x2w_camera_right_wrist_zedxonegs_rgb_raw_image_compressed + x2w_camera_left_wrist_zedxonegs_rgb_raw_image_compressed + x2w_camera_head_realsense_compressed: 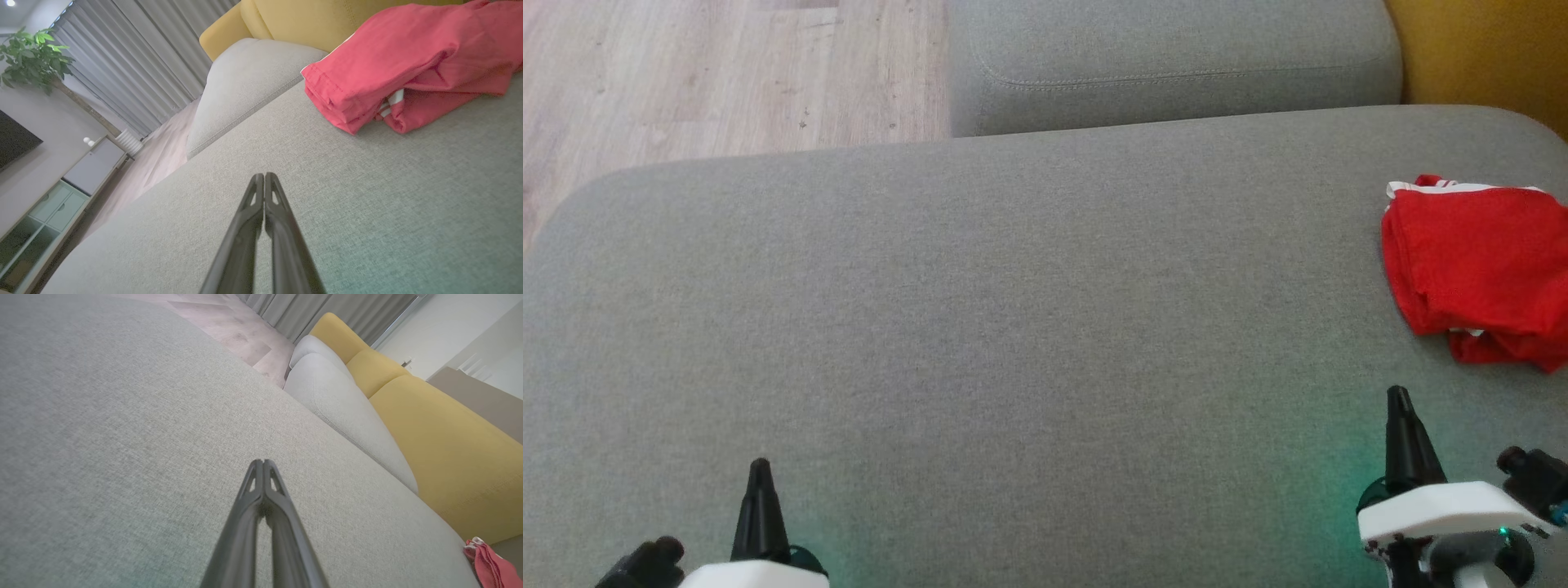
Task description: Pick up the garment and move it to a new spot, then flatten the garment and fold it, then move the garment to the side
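A red garment (1478, 265) with white trim lies folded in a loose bundle at the right edge of the grey sofa cushion (1013, 327). The right wrist view has the garment (412, 65) at its upper right, a short way beyond the fingertips. It also peeks in as a red garment (488, 565) at the lower right corner of the left wrist view. My left gripper (760, 467) is shut and empty at the lower left. My right gripper (1398, 396) is shut and empty at the lower right, just below the garment and apart from it.
A second grey cushion (1168, 65) adjoins the far side. Yellow upholstery (1486, 49) rises at the back right. Wooden floor (727, 73) lies beyond the cushion's far left edge. Curtains, a plant (32, 57) and a cabinet (61, 196) stand further off.
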